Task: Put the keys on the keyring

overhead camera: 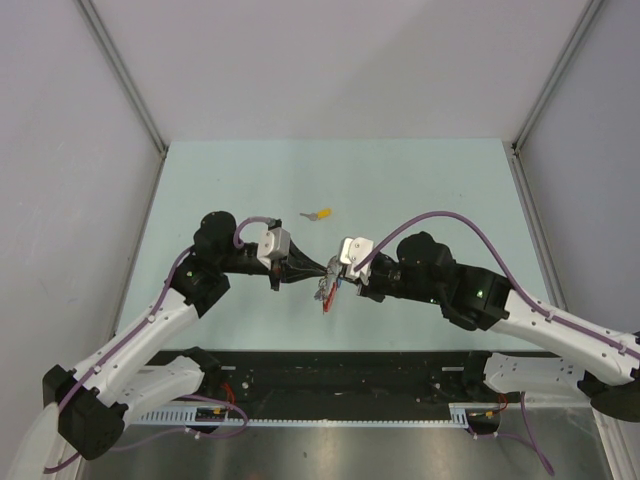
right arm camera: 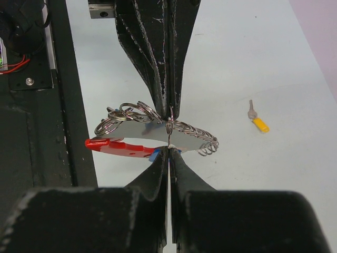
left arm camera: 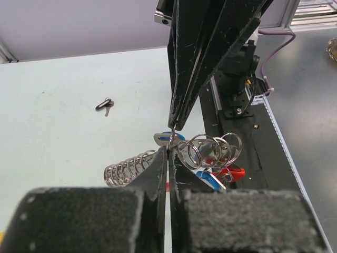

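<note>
The tabletop (overhead camera: pixel 420 180) is wide and pale, and all the work hangs above its near middle, where the two arms meet tip to tip. The left claw (left arm camera: pixel 168 156) is pressed together, and the right claw (right arm camera: pixel 169 156) is pressed together too. Both seem to pinch the same thin keyring (right arm camera: pixel 169 133) from opposite sides. Here is the first risk: two claws on one small wire ring. If one arm pulls or turns a little more than the other, the ring can slip out of one pinch or bend, and the bundle swings or falls.

Under the tips hangs the bundle: the red strap (right arm camera: pixel 113 146), the chain (left arm camera: pixel 126 168) and several spare rings (left arm camera: pixel 210 150). They crowd against each other, so a key can catch on the wrong ring, or the chain can tangle with the strap.

The blue-capped key (left arm camera: pixel 210 180) sits in this bundle, just beside the strap. I cannot tell whether it is already threaded. If it only rests there, a loosened pinch can drop it.

The yellow-capped key (right arm camera: pixel 258 124) lies flat on the tabletop, well apart from the claws. I judge it hard to lift, because a claw may push it away instead. A tiny black-capped key (left arm camera: pixel 103 105) also lies apart and could be mistaken for the goal.
</note>
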Motion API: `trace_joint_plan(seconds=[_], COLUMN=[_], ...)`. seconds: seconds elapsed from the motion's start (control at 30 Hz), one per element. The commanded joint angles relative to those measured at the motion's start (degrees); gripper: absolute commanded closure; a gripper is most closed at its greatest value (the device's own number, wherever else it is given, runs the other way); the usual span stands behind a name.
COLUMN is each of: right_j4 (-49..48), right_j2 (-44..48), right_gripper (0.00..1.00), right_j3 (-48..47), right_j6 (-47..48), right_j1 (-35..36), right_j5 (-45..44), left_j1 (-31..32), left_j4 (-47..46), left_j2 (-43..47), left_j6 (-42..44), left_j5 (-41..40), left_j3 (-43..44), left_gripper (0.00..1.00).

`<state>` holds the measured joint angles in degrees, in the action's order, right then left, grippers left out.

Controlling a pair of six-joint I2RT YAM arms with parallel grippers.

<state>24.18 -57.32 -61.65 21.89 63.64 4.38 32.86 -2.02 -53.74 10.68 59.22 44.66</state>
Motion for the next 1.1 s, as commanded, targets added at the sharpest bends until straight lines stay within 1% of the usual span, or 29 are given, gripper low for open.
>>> trace_joint_plan(seconds=[0.0, 0.57, 1.07], right_j4=[-4.05, -6.96, -7.93], right_j2=[-0.16, 0.10, -0.86], right_gripper=[1.00, 1.00, 1.00], right_j3=[-2.78, -2.78, -2.78], right_j6=[-1.41, -3.26, -1.41], right_j1=[0.35, 0.52, 2.81], right_j5=[0.72, -1.66, -1.13], left_j1=[0.36, 2.21, 2.56], left_j4=[-1.14, 1.58, 1.58], left_j2=[0.04, -0.93, -1.46], left_j6=[1.45, 2.51, 1.89], left_j5=[2.13, 1.07, -0.16], left_j3=[0.33, 1.65, 1.83], left_gripper=[1.00, 1.00, 1.00])
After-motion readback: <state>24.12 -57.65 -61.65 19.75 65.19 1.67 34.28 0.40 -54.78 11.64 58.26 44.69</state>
